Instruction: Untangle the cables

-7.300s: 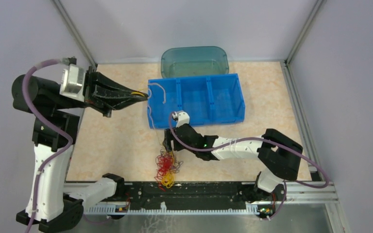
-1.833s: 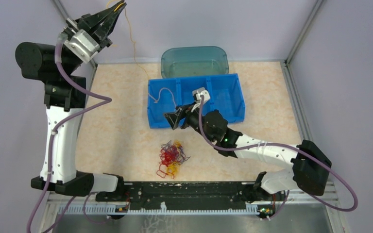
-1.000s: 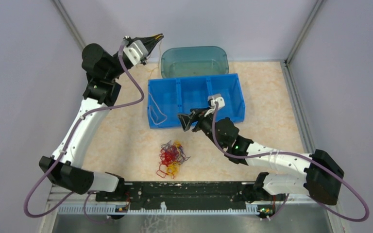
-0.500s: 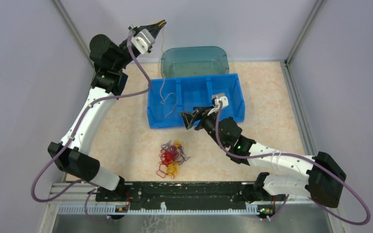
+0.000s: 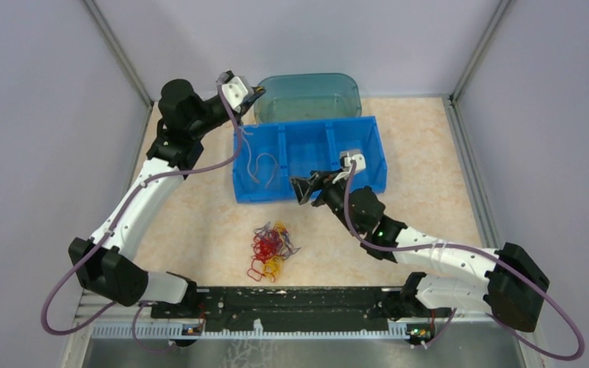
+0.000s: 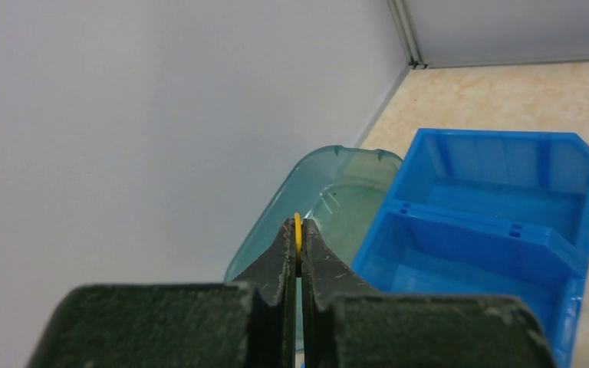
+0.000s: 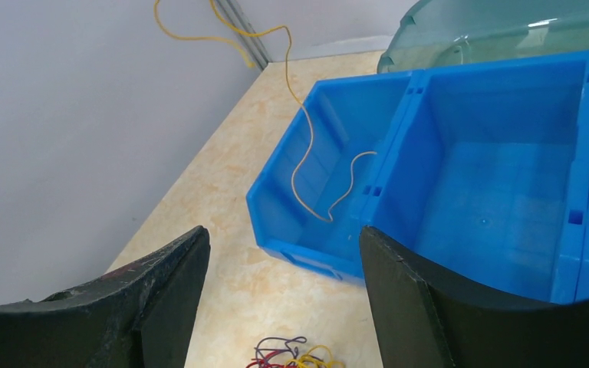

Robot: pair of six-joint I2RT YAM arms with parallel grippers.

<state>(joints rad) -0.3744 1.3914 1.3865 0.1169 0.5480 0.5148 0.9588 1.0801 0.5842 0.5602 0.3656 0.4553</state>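
cable (image 7: 301, 157) (yellow, thin) in tight left tool (image 6: 297, 238), tail in blue bin (image 7: 307, 257)

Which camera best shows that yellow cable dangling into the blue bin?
The right wrist view: the yellow cable runs bright and unbroken down into an end compartment of the blue bin. The top view shows only a faint thread; the left wrist view, just a sliver pinched in the left end effector.
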